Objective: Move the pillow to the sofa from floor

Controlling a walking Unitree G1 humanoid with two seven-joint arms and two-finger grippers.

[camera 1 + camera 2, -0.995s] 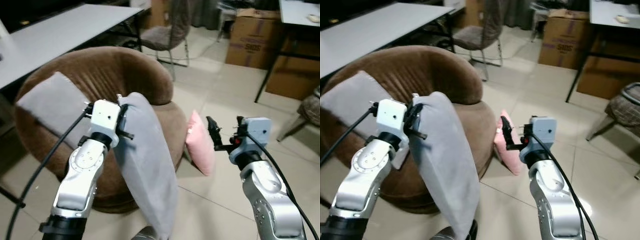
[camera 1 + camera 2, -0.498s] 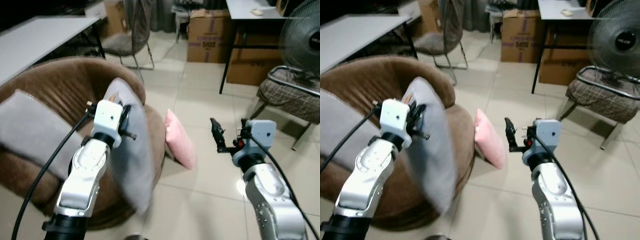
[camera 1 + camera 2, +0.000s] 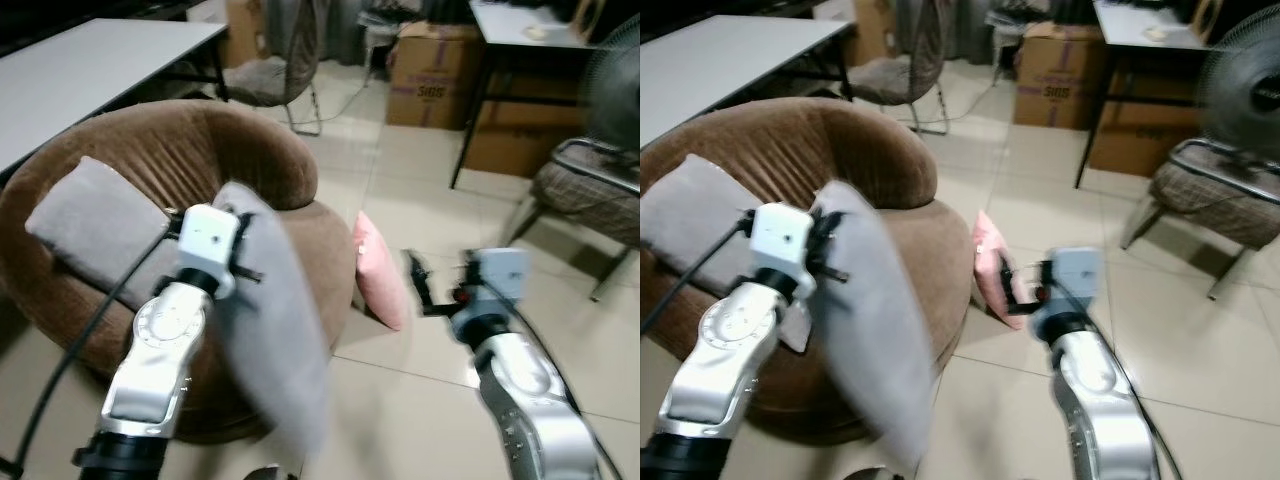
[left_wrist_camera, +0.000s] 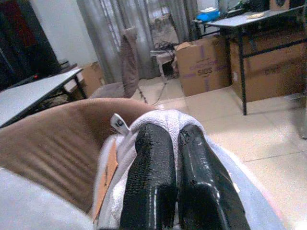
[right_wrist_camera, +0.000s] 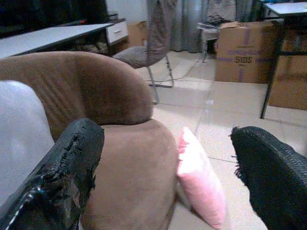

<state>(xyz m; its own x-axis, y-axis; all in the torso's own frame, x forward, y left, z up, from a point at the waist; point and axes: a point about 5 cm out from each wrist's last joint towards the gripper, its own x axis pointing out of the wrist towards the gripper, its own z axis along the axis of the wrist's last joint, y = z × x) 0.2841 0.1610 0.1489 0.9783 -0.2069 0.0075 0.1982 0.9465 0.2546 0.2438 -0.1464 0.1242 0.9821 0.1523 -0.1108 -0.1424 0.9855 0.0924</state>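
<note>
A long grey pillow (image 3: 275, 330) hangs in the air in front of the round brown sofa (image 3: 200, 150), and my left gripper (image 4: 170, 191) is shut on its top corner. A second grey pillow (image 3: 95, 215) lies on the sofa seat. A pink pillow (image 3: 380, 270) stands on the tiled floor, leaning against the sofa's right side. My right gripper (image 5: 168, 177) is open and empty, held above the floor to the right of the pink pillow.
A white table (image 3: 90, 70) stands at the back left with a chair (image 3: 275, 70) behind the sofa. Cardboard boxes (image 3: 435, 75) sit under a desk (image 3: 520, 25) at the back right. A padded stool (image 3: 1220, 190) and a fan (image 3: 1245, 85) stand at the right.
The whole picture has shifted, so the camera has turned back to the left. The grey pillow stays in my left gripper; my right arm looks blurred.
</note>
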